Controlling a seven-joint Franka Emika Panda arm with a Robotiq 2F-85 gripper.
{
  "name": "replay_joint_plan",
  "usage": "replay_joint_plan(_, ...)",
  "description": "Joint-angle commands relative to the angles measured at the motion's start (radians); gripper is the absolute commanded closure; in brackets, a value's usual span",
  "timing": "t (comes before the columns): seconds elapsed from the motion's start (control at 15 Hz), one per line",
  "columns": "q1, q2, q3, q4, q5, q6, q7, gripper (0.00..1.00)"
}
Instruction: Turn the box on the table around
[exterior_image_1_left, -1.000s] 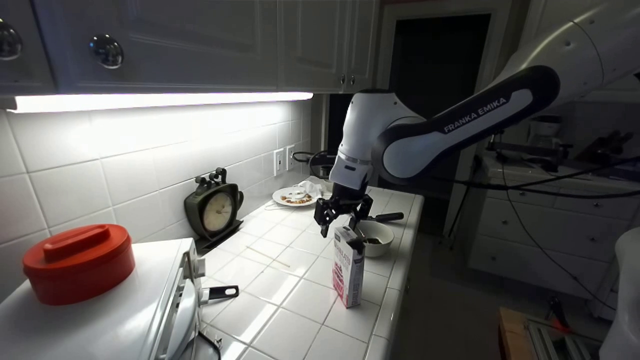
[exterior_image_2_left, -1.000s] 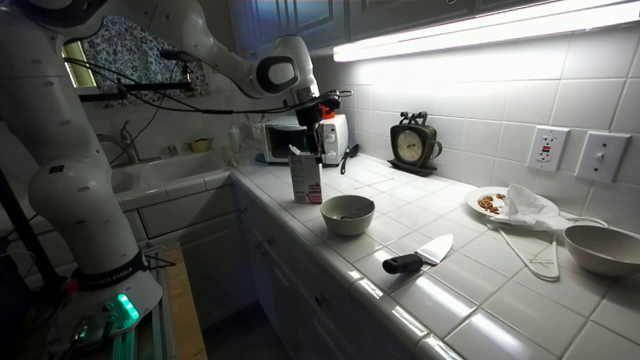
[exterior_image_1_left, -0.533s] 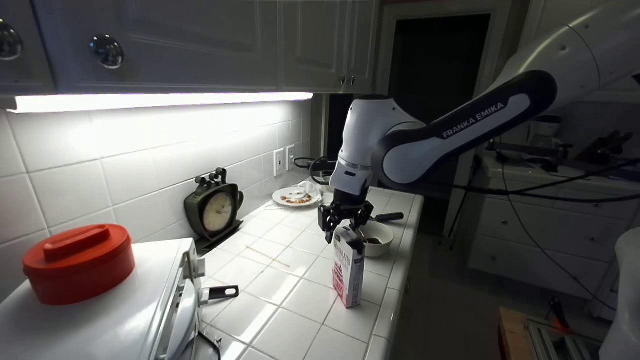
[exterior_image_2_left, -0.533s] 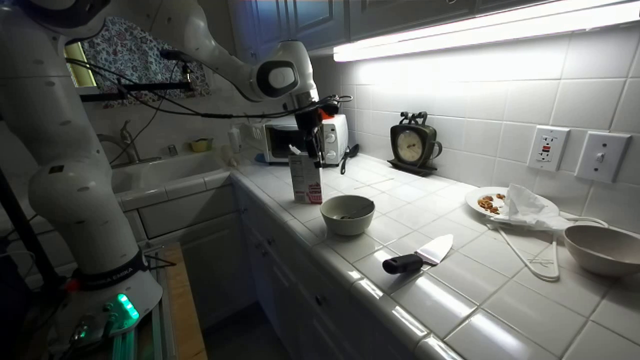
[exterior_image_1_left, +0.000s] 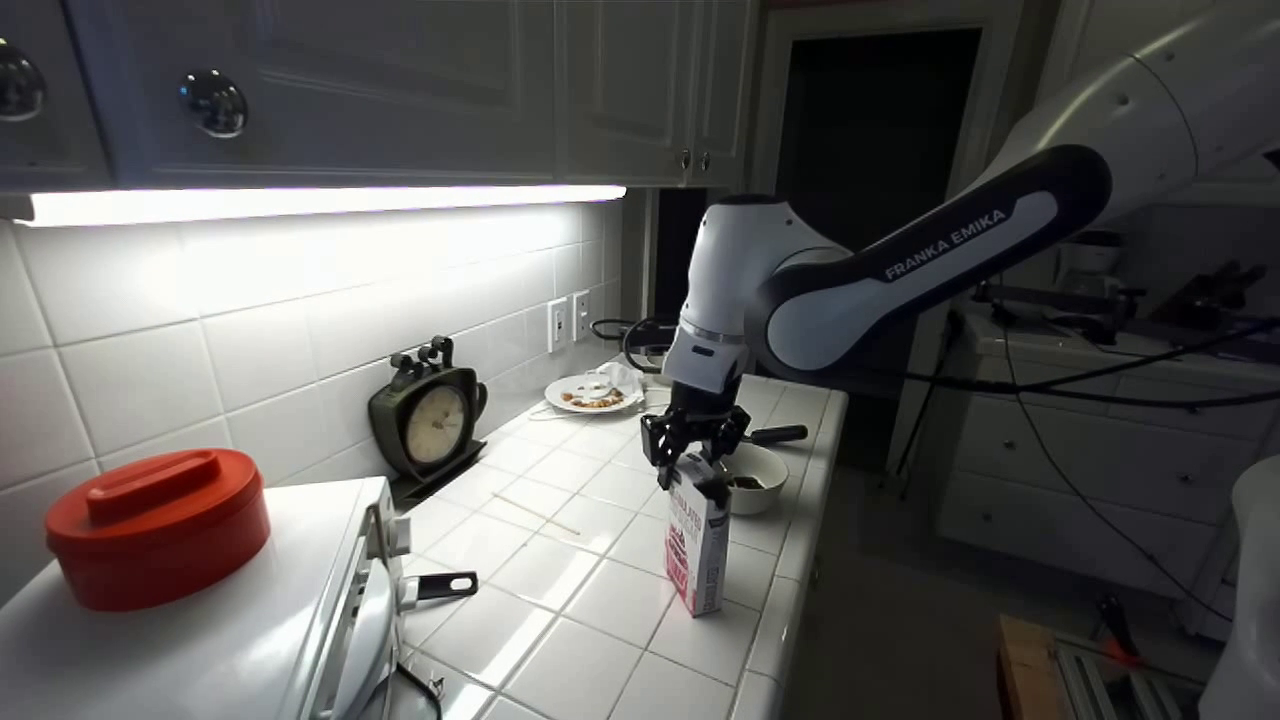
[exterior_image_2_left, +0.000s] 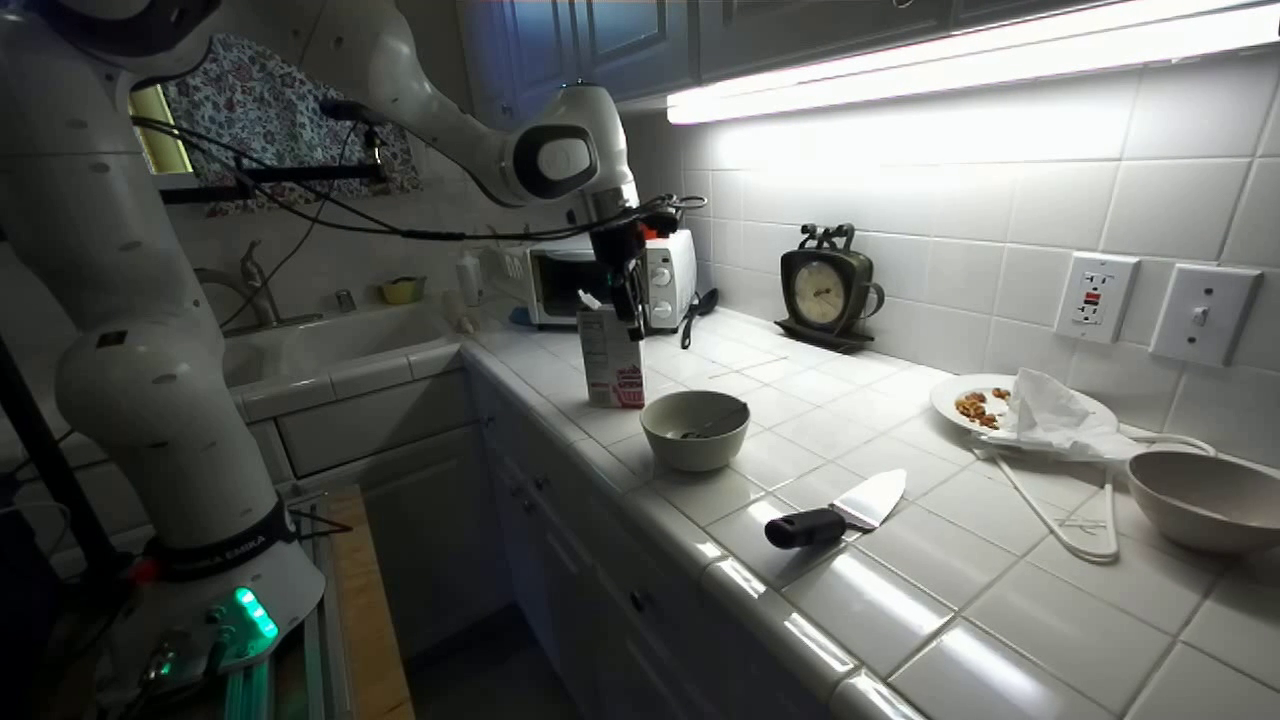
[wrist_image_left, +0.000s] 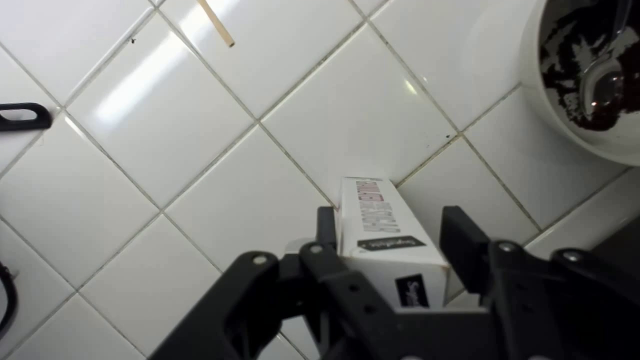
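Black gripper spread around the top of an upright white carton

Its fingers stand either side, not clamped, at the wrist view's lower centre; whether one touches is unclear. The carton rests on the tiled counter, a bowl at upper right. Likely step: lining up the grasp; next should come an even squeeze, then a slow turn, carton kept upright.

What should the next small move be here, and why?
I'd probably close the end effector gently on the upper part of the box. In the wrist view its fingers stand open on either side of the box, with a gap at one of them; in an exterior view a fingertip appears lower than the box's top edge. Turning it on the table likely needs a hold first.
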Motion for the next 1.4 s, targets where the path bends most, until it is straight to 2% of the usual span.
replay_joint_plan(0.0, -0.011, -0.009, 0.011, -0.015, 0.008, 0.018, 0.008, 0.5)
replay_joint_plan(0.07, -0.011, -0.01, 0.012, -0.017, 0.009, 0.019, 0.009, 0.49)
replay_joint_plan(0.13, -0.011, -0.011, 0.012, -0.017, 0.009, 0.02, 0.008, 0.53)
replay_joint_plan(0.47, -0.008, -0.014, 0.018, -0.019, 0.01, 0.022, 0.019, 0.57)
replay_joint_plan(0.73, -0.005, -0.022, 0.022, -0.018, 0.009, 0.005, 0.046, 0.67)
replay_joint_plan(1.13, -0.002, -0.037, 0.032, -0.016, -0.036, -0.045, 0.205, 0.71)
replay_joint_plan(1.33, -0.002, -0.043, 0.035, -0.007, -0.03, -0.111, 0.324, 0.68)
